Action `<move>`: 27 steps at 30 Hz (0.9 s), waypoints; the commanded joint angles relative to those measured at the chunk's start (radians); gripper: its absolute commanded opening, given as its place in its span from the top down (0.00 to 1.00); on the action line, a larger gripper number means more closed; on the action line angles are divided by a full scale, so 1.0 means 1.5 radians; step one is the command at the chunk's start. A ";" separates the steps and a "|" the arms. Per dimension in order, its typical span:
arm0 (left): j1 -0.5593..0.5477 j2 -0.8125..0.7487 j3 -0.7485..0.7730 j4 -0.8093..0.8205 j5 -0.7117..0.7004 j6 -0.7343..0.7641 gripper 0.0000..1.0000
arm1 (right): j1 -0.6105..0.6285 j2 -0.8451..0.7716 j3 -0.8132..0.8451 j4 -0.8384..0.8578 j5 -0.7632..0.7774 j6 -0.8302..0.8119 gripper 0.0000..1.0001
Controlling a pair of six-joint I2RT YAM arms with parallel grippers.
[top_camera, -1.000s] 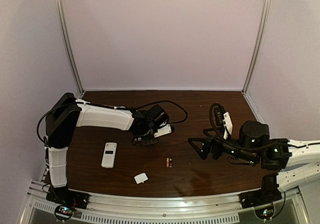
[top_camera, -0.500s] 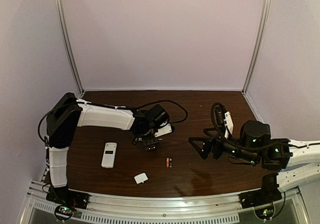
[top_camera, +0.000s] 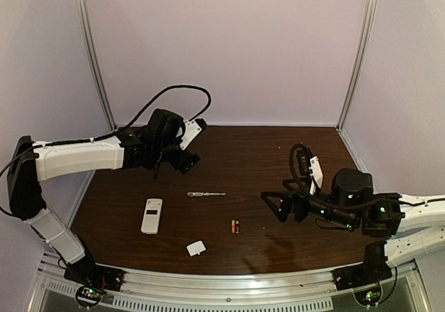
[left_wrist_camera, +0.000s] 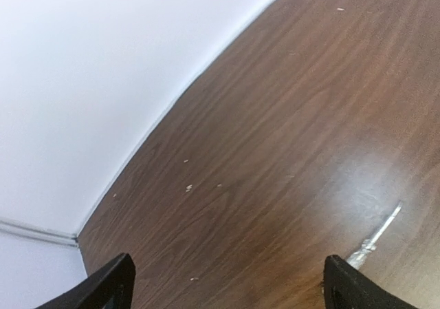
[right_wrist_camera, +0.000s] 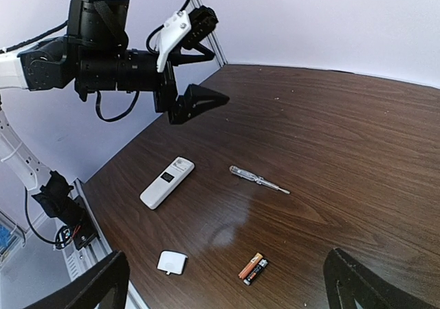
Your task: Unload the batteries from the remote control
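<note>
The left jaws hang wide apart with nothing between them, held up off the surface toward its far left corner. In the left wrist view only their two dark tips show at the bottom edge, with bare brown wood between and ahead of them. The screwdriver lies flat just ahead of the right-hand tip. From above it sits on the near side of these jaws, apart from them.

The right jaws are wide open too, and hold nothing. They point across the surface toward the left arm, and their tips sit at the two bottom corners of the right wrist view.

The batteries lie out on the surface, side by side and touching – one orange-copper, one dark. They are the nearest things ahead of the right jaws, between the two tips and a little toward the right-hand one. From above they lie beside these jaws, toward the left arm's side, and not touching them.

The remote lies flat farther ahead of the right jaws, toward the left-hand tip, its small dark window facing up. From above it is on the near side of the left jaws, well apart from them and from the batteries.

The small white cover lies alone ahead of the right jaws' left-hand tip – closer to them than the remote.
</note>
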 commanded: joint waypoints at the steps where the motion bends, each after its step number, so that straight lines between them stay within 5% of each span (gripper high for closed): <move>1: 0.074 -0.072 -0.069 0.112 -0.029 -0.071 0.03 | 0.003 0.010 0.014 -0.006 0.030 -0.002 0.00; 13: 0.278 -0.184 -0.312 0.340 0.006 -0.196 0.03 | 0.003 0.025 0.032 -0.041 0.074 0.006 0.00; 27: 0.394 -0.219 -0.514 0.594 0.009 -0.080 0.03 | 0.003 -0.002 -0.057 0.074 0.146 -0.031 0.00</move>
